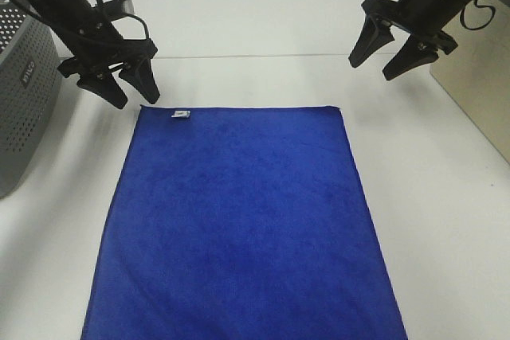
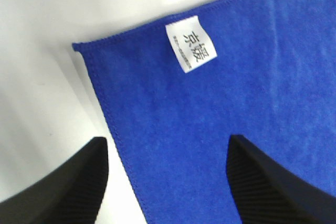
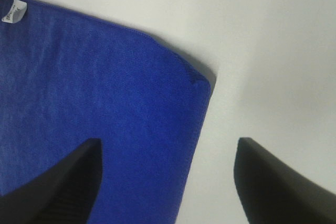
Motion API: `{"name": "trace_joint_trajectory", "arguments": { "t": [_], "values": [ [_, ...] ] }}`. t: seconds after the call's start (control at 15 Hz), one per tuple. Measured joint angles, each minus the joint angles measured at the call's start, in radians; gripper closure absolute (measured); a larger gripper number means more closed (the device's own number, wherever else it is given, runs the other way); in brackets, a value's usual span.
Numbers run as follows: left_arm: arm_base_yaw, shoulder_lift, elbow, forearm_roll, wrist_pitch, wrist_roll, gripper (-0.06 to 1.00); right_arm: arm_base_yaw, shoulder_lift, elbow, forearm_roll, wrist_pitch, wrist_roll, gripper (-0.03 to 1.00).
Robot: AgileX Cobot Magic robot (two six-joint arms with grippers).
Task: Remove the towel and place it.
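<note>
Lying flat and fully spread on the worktop, the towel is yet to be picked up. The left tool and right tool hang wide and empty above its far corners. Each should go down to its corner and close on the hem.

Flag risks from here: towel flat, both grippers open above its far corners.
1. The towel lies flat on the table, so a corner pinch may miss its thin edge.
2. If only the left gripper or the right gripper catches, the cloth would likely drag askew.
3. The basket stands close beside the left gripper; a sideways swing could clip it.
</note>
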Motion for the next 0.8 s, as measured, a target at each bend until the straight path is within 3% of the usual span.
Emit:
{"name": "trace_joint_trajectory", "arguments": {
  "t": [0.33, 0.8],
  "values": [
    [0.069, 0.040, -0.036, 0.008, 0.000, -0.010, 0.33, 0.000, 0.074, 0.000, 0.030, 0.000, -0.037, 0.27],
    [0.073, 0.078, -0.042, 0.015, 0.000, 0.007, 0.33, 0.000, 0.155, 0.000, 0.037, 0.001, -0.052, 0.27]
  ]
}}
